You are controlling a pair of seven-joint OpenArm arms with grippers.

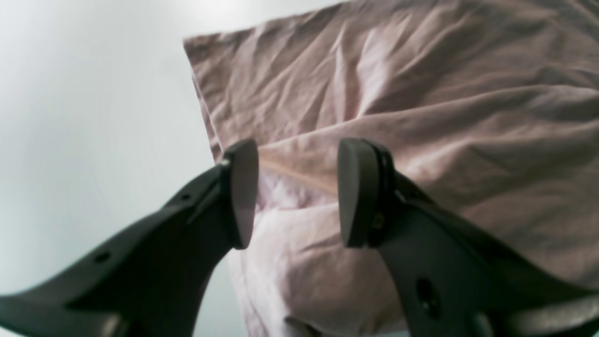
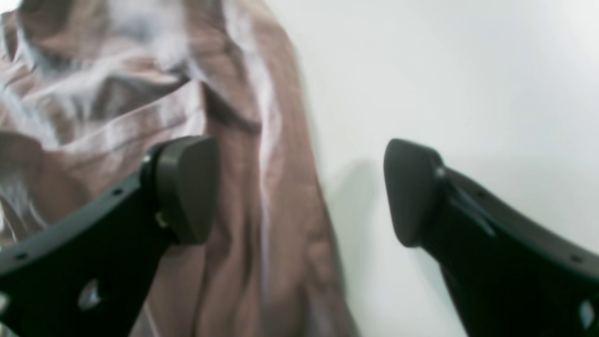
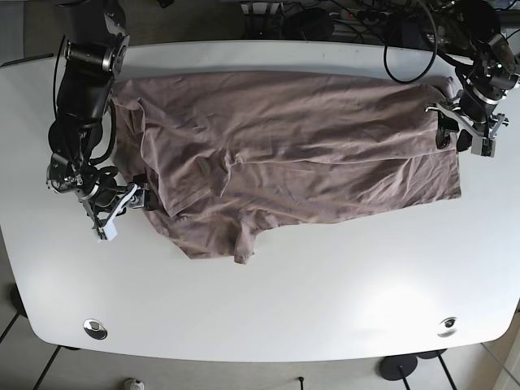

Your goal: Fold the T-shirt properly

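White table carries the brown T-shirt (cables at 12 o'clock); left gripper is part open and right gripper gapes wide, holding nothing.

Both arms are black with silver-grey joint housings. Left gripper: matte black curved fingers, rounded grey pads, small round holes and a brass-coloured screw near the pad. Right gripper: same black fingers, dark rounded pads, holes along the fingers. Black cables loop along both arms in the base view; light grey blocks sit at the wrists.
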